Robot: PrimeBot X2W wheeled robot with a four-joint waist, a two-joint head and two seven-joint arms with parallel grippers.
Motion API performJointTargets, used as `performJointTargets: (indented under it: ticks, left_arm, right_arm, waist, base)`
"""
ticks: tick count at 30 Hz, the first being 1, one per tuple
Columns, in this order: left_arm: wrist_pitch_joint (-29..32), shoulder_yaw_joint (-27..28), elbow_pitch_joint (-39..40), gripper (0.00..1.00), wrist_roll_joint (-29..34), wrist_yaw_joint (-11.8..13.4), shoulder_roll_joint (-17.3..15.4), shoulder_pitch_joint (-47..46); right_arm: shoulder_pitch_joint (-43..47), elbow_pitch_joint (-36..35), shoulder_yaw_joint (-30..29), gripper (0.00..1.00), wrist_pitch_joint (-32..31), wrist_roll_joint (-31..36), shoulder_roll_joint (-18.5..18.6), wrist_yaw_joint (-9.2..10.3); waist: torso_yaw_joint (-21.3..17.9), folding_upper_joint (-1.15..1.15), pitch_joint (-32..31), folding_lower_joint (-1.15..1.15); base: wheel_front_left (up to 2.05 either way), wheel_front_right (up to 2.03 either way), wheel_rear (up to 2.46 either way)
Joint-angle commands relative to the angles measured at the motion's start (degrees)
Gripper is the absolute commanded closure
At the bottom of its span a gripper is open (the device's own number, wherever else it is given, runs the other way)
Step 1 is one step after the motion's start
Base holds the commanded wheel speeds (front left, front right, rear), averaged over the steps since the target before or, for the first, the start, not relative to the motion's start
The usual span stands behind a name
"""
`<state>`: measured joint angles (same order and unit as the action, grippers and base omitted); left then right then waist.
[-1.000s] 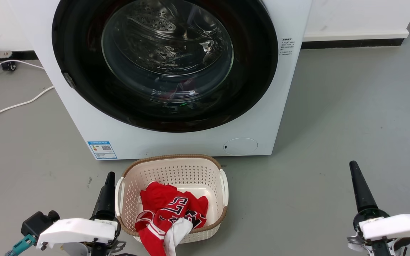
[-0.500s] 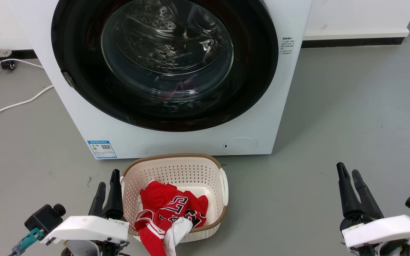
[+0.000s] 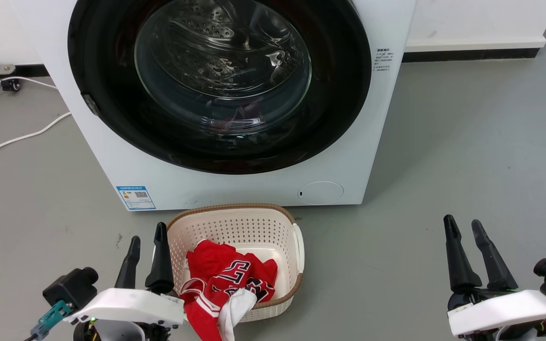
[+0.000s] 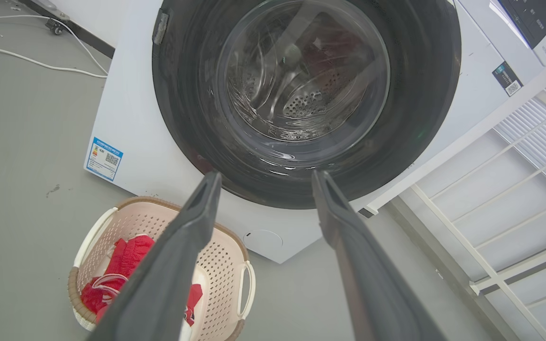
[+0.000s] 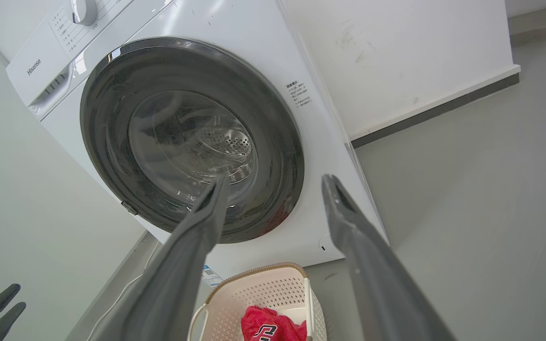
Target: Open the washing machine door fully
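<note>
- The washing machine door (image 3: pixel 223 71) sits shut against the front of the washing machine (image 3: pixel 235 189), ahead of and above both hands and well apart from either; its black rim lies flush all round, so the task looks not yet begun
- The left hand (image 3: pixel 147 233) is released, its two dark fingers spread with nothing between them; it hovers high over the floor (image 3: pixel 396 265), with the laundry basket (image 3: pixel 230 208) just beside it on its inner side
- The right hand (image 3: pixel 462 221) is likewise released and empty, fingers parted; the basket is well apart on its inner side, and the machine's round flap (image 3: pixel 320 193) lies ahead of it and inward
- Both hands point toward the machine with fingers apart, probably so that either can reach forward and catch the rim without first having to spread
- A small grey tab (image 3: pixel 92 105) sits on the door's rim, ahead of the left hand and higher; whether it is the pull point or part of the hinge I cannot tell; the answer would settle which hand should lead
- The basket, holding a red garment (image 3: pixel 225 274), stands between the hands, close before the machine's foot; it is likely placed there for unloading, yet a low arm could knock it
- The next move, in my judgement: raise one hand to rim height, hook the free edge, and pull outward in an arc until the door stands wide
</note>
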<state>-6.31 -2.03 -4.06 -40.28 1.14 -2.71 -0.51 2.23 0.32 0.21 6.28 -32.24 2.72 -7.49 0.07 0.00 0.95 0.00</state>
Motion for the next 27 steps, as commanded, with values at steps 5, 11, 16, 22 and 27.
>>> performJointTargets:
  ticks: [5,11,16,22,27]
  left_arm:
    - [-1.22,-0.83,1.62,0.00,4.81,0.17,-0.16,0.04]
    - [-2.17,-1.63,2.37,0.00,8.72,0.26,-0.17,0.24]
    - [-2.90,-2.22,2.86,0.00,11.80,0.49,-0.18,0.53]
    - [-3.76,-2.71,3.34,0.00,15.07,0.65,-0.19,0.78]
    - [-4.42,-3.17,3.68,0.00,17.53,0.78,-0.19,1.02]
  right_arm:
    - [0.18,-1.89,0.46,0.00,1.24,4.77,0.22,0.00]
    - [0.63,-2.91,0.84,0.00,2.17,8.75,0.23,0.00]
    - [1.05,-3.72,1.18,0.00,2.98,11.67,0.23,0.00]
    - [1.59,-4.51,1.63,0.00,3.79,14.46,0.23,0.00]
    - [2.10,-4.89,1.89,0.00,4.44,16.48,0.24,0.00]
  waist:
    - [-0.04,0.00,0.07,0.00]
    - [-0.03,0.00,0.19,0.00]
    - [-0.01,0.00,0.23,0.00]
    - [-0.03,0.00,0.28,0.00]
    - [0.01,0.00,0.31,0.00]
  base:
    - [0.00,0.00,0.00]
    - [0.00,0.00,0.00]
    - [0.00,0.00,0.00]
    - [0.00,0.00,0.00]
    - [0.00,0.00,0.00]
